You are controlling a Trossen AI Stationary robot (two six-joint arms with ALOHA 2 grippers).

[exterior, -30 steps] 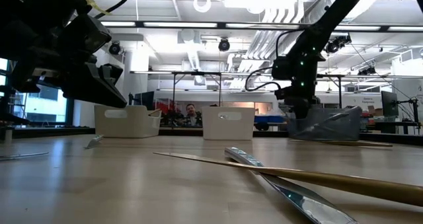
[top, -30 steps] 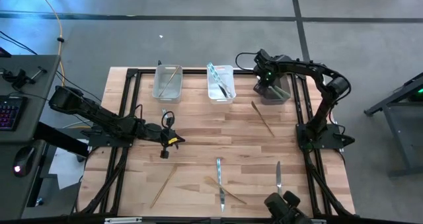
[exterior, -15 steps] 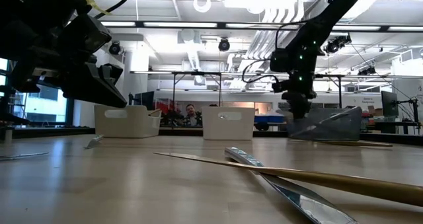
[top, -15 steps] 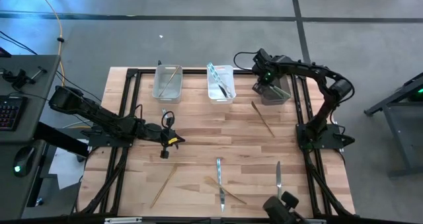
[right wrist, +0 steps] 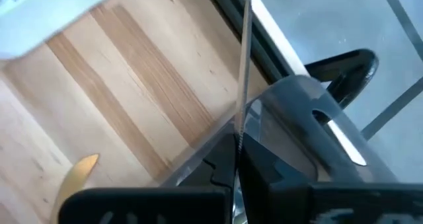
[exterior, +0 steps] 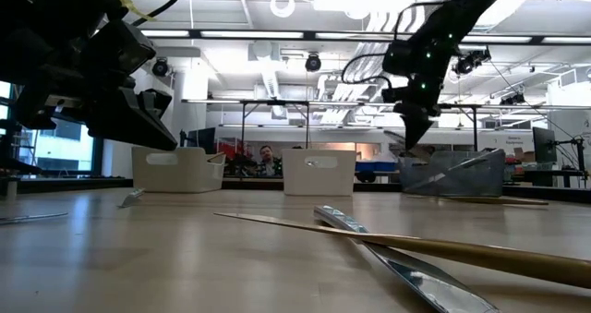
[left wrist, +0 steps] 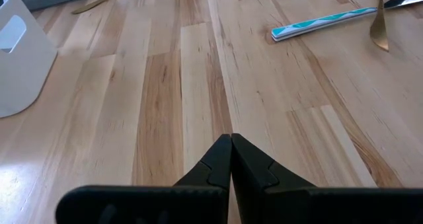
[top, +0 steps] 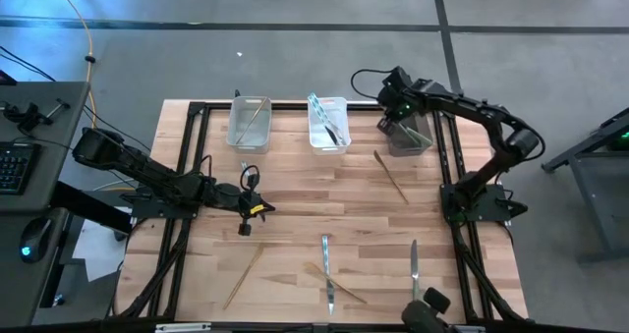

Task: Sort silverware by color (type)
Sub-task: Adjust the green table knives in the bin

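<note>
While the right tool (top: 398, 105) hangs over the dark bin (top: 409, 135) at the far right corner of the counter (top: 295, 191), the high view shows the sort only partly done: a gold piece (top: 390, 175) lies near that bin, two pale knives (top: 326, 270) (top: 414, 262) and two more gold pieces (top: 243, 272) (top: 340, 286) rest near the front edge, and the two pale bins (top: 250, 123) (top: 327, 123) already hold cutlery. The left tool (top: 257, 209) waits low at mid-left.

Low view — the right tool (exterior: 413, 139) is poised above the dark bin (exterior: 452, 173), its tip just above the rim; a gold piece (exterior: 434, 246) crosses a pale knife (exterior: 397, 267) in the foreground.

Left wrist view — the left tool's (left wrist: 231, 159) fingers are pressed together on nothing, above bare counter, with a teal-patterned handle (left wrist: 324, 22) well apart.

Right wrist view — the right tool's (right wrist: 236, 154) fingers pinch a thin dark piece (right wrist: 244, 65) by its end, its length pointing out past the bin's rim (right wrist: 297, 98).

Judgement: the step in hand is the lift out of the dark bin. To do it well, bring the piece's whole length clear of the bin's rim before moving across; carried off as it lies, the free end could catch the rim.
</note>
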